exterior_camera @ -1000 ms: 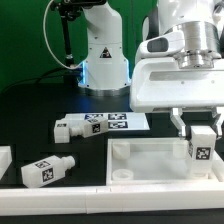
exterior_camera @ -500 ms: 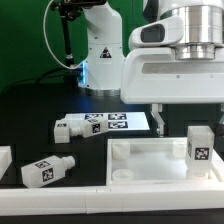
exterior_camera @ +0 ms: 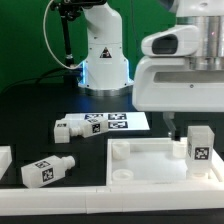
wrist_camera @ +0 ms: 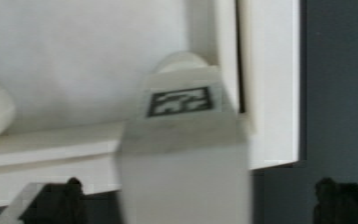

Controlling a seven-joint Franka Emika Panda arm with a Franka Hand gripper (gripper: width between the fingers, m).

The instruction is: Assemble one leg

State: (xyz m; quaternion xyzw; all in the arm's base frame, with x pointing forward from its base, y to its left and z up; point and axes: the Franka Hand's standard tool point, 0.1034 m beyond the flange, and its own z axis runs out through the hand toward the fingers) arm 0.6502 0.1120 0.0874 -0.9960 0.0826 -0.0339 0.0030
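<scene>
— Tool?
— The two-finger gripper (wrist_camera: 197, 197) is spread, nothing pinched; the small white plastic square-section leg (exterior_camera: 200, 149) is stood upright in the corner of the large flat white tray-like panel (exterior_camera: 150, 158).
— Around it?
— A tagged second block (exterior_camera: 70, 128) is laid beside the marker board (exterior_camera: 118, 121).

Small white plastic block (exterior_camera: 4, 160) cut off at the exterior view's left edge; dark gripper fingertips (wrist_camera: 60, 200) blurred.

Arm base (exterior_camera: 103, 45) is a glossy white rounded shell with a triangular warning sticker (exterior_camera: 103, 55) and a blue light (exterior_camera: 85, 70) glowing at its foot. The boxy white wrist housing (exterior_camera: 185, 88) has a grey metal collar (exterior_camera: 200, 12) above and dark stubby jaws underneath.
</scene>
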